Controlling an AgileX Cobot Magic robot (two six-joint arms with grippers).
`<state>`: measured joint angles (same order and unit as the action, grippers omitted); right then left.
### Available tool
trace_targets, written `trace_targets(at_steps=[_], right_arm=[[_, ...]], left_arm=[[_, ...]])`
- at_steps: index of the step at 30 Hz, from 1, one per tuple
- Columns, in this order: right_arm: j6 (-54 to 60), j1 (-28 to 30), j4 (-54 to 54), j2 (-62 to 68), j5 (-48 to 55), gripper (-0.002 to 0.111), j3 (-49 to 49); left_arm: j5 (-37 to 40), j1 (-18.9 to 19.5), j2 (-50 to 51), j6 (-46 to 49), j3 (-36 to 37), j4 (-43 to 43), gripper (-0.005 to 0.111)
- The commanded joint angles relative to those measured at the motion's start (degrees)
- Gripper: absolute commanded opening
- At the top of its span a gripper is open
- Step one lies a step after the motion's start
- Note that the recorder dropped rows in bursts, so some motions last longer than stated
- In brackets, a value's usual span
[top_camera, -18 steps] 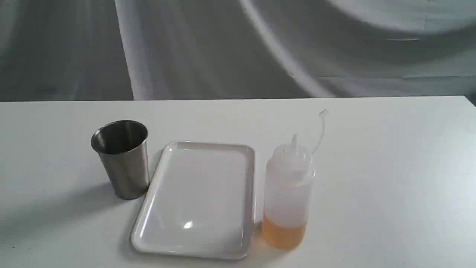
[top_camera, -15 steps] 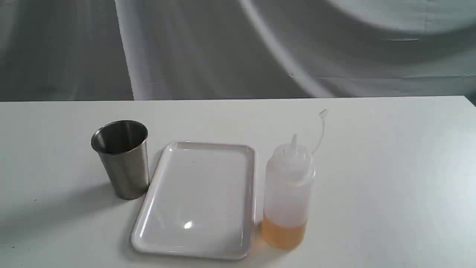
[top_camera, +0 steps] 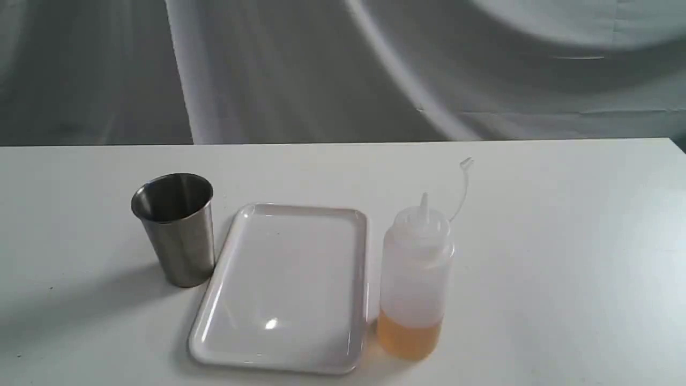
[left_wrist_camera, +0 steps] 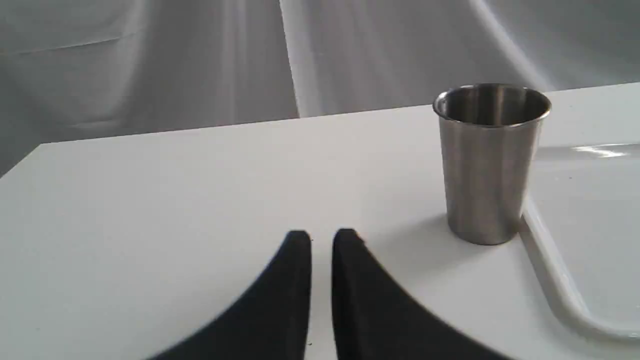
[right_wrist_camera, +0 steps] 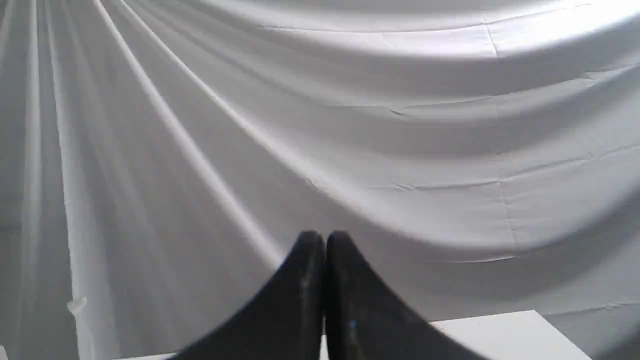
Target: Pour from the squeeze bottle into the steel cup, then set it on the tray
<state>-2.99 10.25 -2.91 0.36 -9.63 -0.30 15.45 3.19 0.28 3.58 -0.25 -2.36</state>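
Note:
The squeeze bottle (top_camera: 415, 279) stands upright right of the tray (top_camera: 284, 289), amber liquid filling its lowest part, its cap strap curling up behind. The steel cup (top_camera: 176, 228) stands upright just left of the tray's far corner and looks empty. Neither gripper shows in the exterior view. In the left wrist view my left gripper (left_wrist_camera: 322, 237) hovers over bare table with a narrow gap between its black fingers, the steel cup (left_wrist_camera: 490, 160) and the tray rim (left_wrist_camera: 555, 280) off to one side ahead. My right gripper (right_wrist_camera: 325, 237) has its fingers pressed together, facing the cloth backdrop; the bottle is out of that view.
A white table (top_camera: 563, 241) carries everything, its far edge meeting a draped grey-white cloth (top_camera: 343, 69). The table's right far corner (top_camera: 670, 140) shows in the exterior view.

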Motion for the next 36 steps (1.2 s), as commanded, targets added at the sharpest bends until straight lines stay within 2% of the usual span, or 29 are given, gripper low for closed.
trace_targets(at_steps=[1, 6, 12, 23, 30, 36], right_arm=[[-0.65, -1.45, 6.21, -0.36, 1.67, 0.000, -3.37], [-0.65, -4.52, 14.73, 2.16, 2.33, 0.000, -10.13], [-0.65, -8.36, 16.01, 9.85, 1.75, 0.000, -15.09], [-0.37, -17.99, 26.66, 23.35, 0.62, 0.000, -25.13], [-0.58, -23.92, 26.91, 32.15, 0.71, 0.000, -31.79], [-1.13, -27.22, 25.97, 39.24, 3.14, 0.000, -33.83]], left_arm=[[-0.25, -0.50, -0.28, -0.10, 0.25, 0.02, 0.008], [-0.25, -0.50, -0.28, -0.10, 0.25, 0.02, 0.008], [-0.25, -0.50, -0.28, -0.10, 0.25, 0.02, 0.008], [-0.25, -0.50, -0.28, -0.10, 0.25, 0.02, 0.008], [-0.25, -0.50, -0.28, -0.10, 0.25, 0.02, 0.008], [-0.25, -0.50, -0.28, -0.10, 0.25, 0.02, 0.008]])
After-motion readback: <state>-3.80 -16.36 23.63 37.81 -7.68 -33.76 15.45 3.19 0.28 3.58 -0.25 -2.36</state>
